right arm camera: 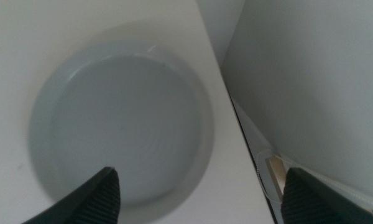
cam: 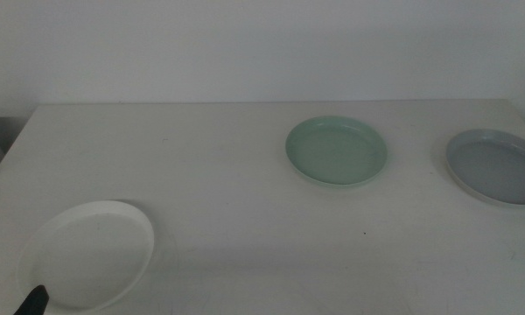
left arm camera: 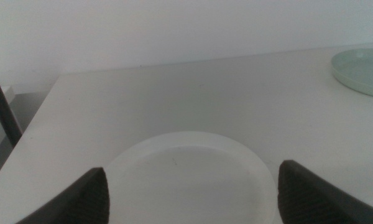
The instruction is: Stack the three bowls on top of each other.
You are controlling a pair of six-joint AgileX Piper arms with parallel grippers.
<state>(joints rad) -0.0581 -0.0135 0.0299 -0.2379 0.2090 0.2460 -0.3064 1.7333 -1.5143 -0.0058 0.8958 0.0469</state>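
Three bowls lie apart on the white table (cam: 210,175). The white bowl (cam: 89,254) is at the front left, the pale mint green bowl (cam: 336,150) right of centre, and the grey-blue bowl (cam: 497,164) by the right edge. My left gripper (left arm camera: 193,199) is open, held well above the table at the near side of the white bowl (left arm camera: 186,174). Only a dark tip of it (cam: 32,300) shows in the middle view. My right gripper (right arm camera: 202,199) is open above the grey-blue bowl (right arm camera: 121,118) and is out of the middle view.
The table's right edge (right arm camera: 233,106) runs close beside the grey-blue bowl, with a drop beyond it. A dark slanted post (left arm camera: 3,106) stands off the table's left side. The mint green bowl (left arm camera: 363,70) shows far off in the left wrist view.
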